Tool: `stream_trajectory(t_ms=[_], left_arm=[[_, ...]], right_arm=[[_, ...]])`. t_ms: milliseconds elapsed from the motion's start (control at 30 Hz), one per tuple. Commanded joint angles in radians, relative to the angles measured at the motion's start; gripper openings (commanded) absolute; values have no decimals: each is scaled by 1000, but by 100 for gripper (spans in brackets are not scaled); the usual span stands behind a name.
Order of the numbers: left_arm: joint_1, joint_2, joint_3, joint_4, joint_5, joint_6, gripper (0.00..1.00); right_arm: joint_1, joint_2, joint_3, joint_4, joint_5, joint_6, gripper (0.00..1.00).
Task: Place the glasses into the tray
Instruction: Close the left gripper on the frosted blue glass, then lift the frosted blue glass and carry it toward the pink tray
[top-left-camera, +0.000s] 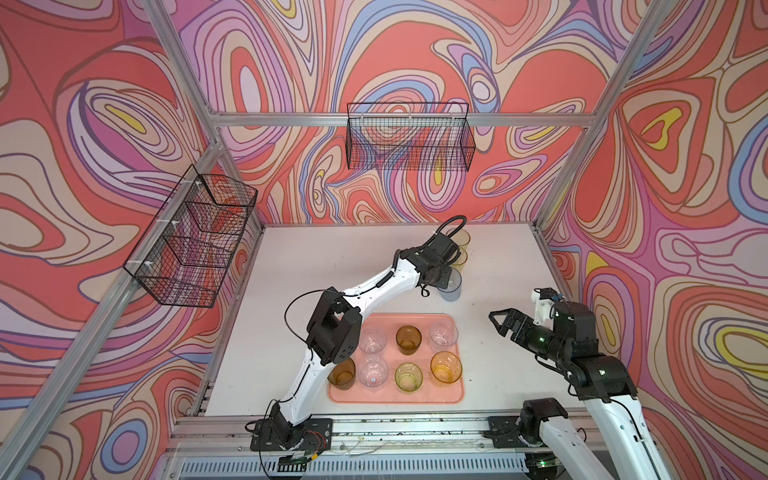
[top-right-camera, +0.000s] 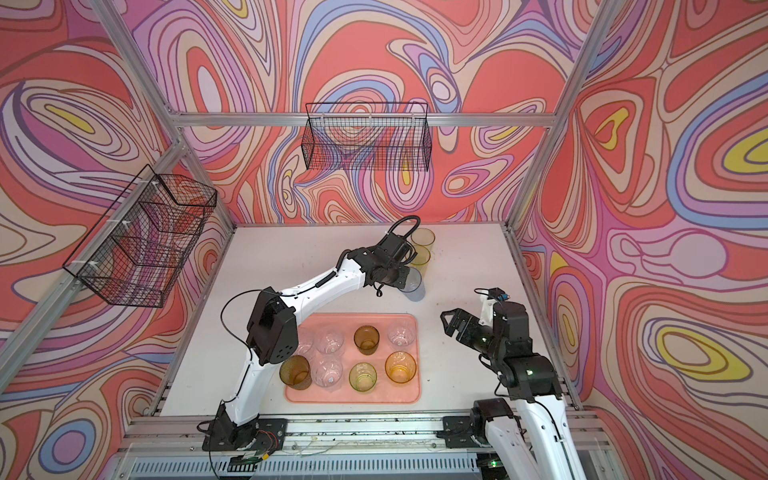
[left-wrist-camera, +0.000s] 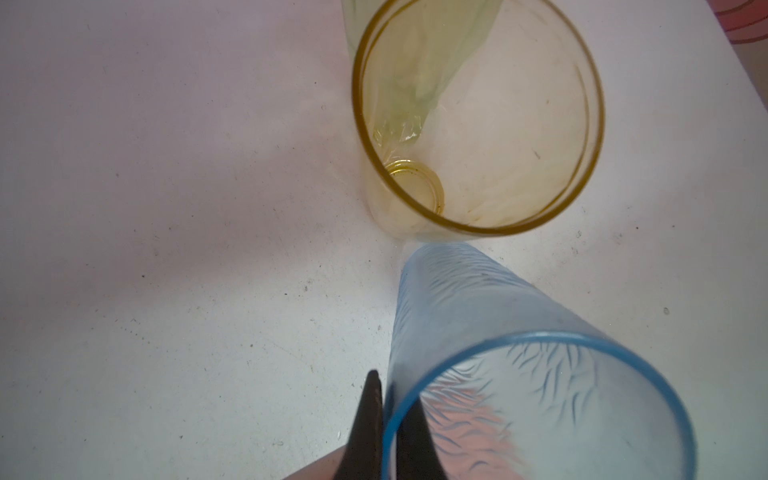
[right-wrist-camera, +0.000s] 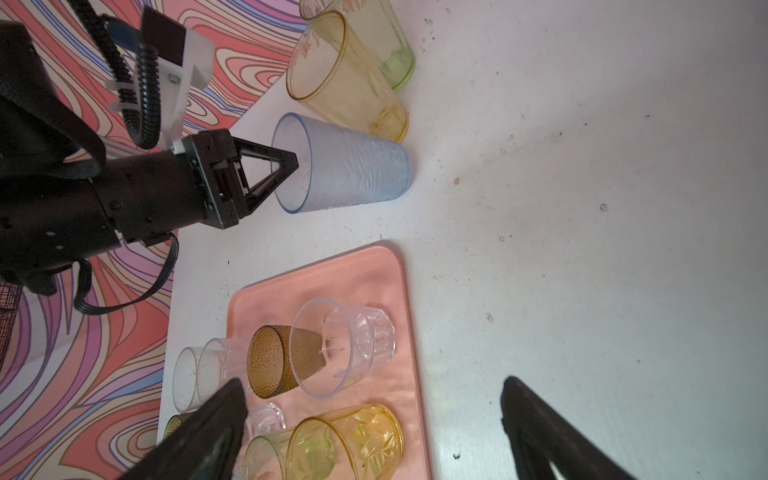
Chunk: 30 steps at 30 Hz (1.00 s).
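Three glasses (right-wrist-camera: 345, 79) stand on worktop (right-wrist-camera: 582, 208) beyond tray (right-wrist-camera: 374, 270) | left end effector (right-wrist-camera: 291, 164) pinches blue glass (right-wrist-camera: 353, 170) by its rim, one finger (left-wrist-camera: 413, 440) inside, likely for upright lift | right end effector (top-left-camera: 500, 322) wide, empty, beside tray

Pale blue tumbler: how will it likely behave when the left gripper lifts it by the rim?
Probably light: the pale blue tumbler is translucent, thin-walled and empty. Tall, and pinched by the left gripper at one side of the rim only, it may tilt or swing. The textured wall probably limits slipping.
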<state>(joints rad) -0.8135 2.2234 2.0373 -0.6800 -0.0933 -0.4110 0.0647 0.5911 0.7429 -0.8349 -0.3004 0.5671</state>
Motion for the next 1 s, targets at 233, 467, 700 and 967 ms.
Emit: stream_trajectory(t_ms=[233,467,700,967], left_arm=[[-1,-113,-81,-44,-49,43,0],[-1,-288,-193,-141,-105,48,0],[-1,-495,-292,-246,-138,42,0],[53,-608,-346,-447,-219,83,0]], right_arm=[[-5,37,23,30,-13,29,98],[-4,26,33,59,-20,51,98],[-4,27,-10,174,-118,72,98],[-4,17,-19,167,-114,27,98]])
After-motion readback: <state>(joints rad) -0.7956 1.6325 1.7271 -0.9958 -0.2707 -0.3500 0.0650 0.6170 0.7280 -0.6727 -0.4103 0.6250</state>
